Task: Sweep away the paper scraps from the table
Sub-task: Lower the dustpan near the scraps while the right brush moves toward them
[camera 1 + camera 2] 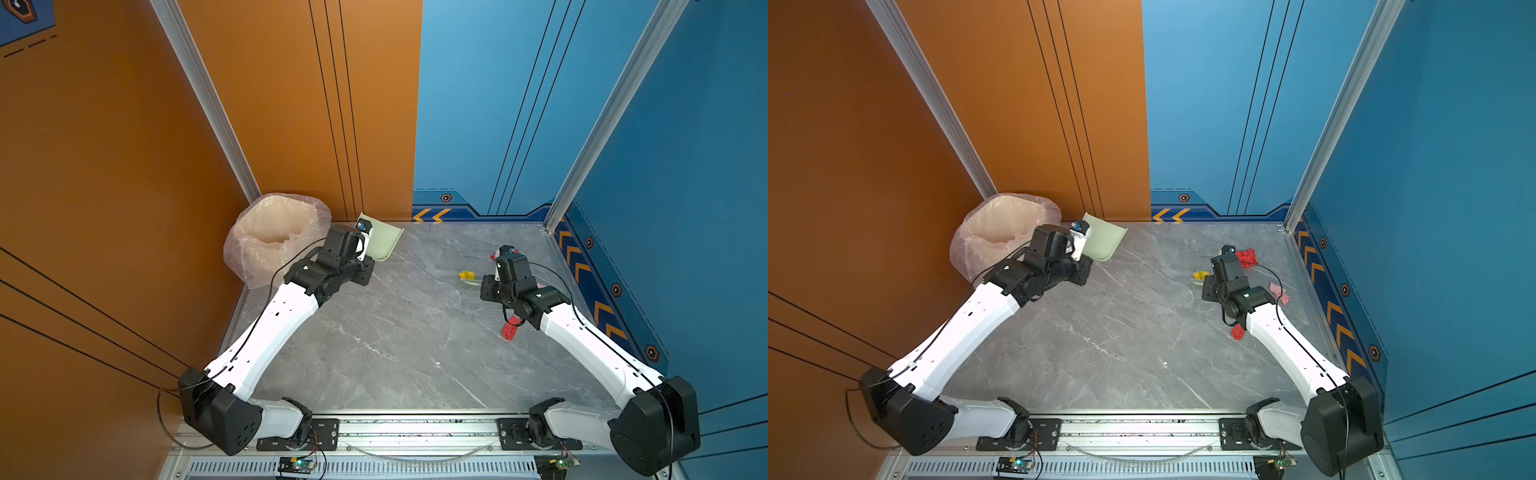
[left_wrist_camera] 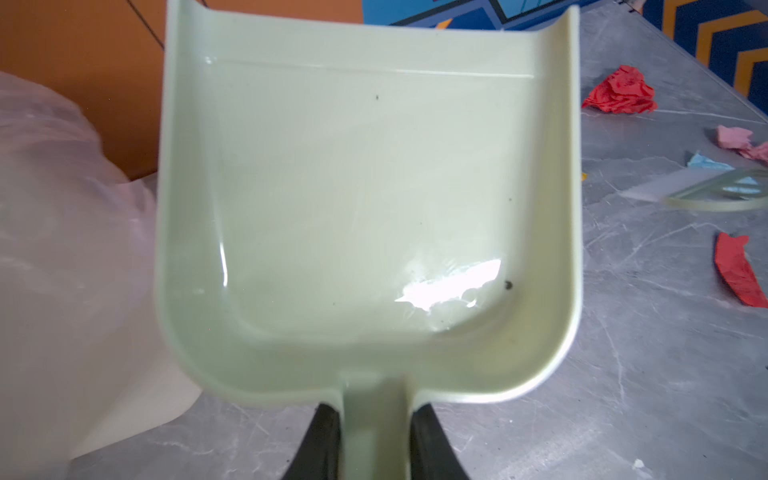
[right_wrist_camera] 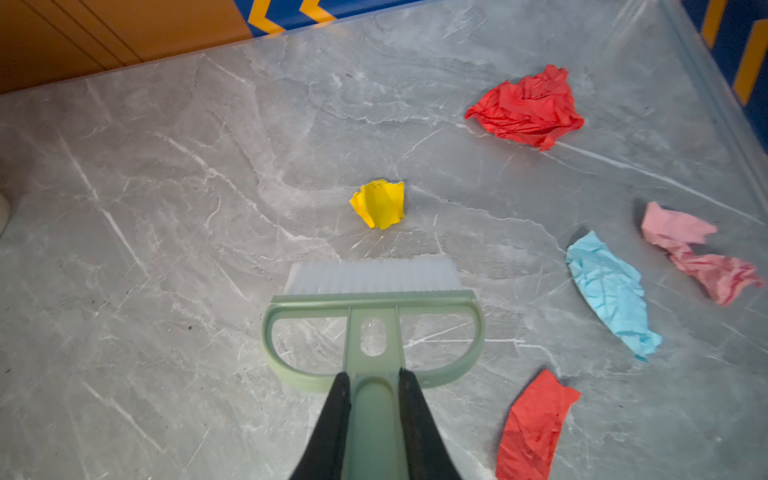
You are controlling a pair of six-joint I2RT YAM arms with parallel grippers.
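Toward the right of the grey marble-patterned tabletop [image 3: 166, 208] lie the crumpled paper scraps: yellow wad [image 3: 378, 203], red wad [image 3: 525, 108], light blue piece [image 3: 609, 291], pink piece [image 3: 698, 253], flat red strip [image 3: 534, 428]. Feather-light and soft, they will likely skid, so push them from behind rather than pinch. The yellow wad sits just ahead of the white bristles of the pale green plastic brush [image 3: 374, 299], not touching. The right tool [image 3: 372, 376] clamps the brush handle; the left tool [image 2: 374, 409] holds the empty pale green dustpan [image 2: 365, 187], well apart.

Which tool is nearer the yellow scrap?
Right. The right tool holds the brush just short of the yellow scrap; the left tool holds the dustpan across the table, beside the bin.
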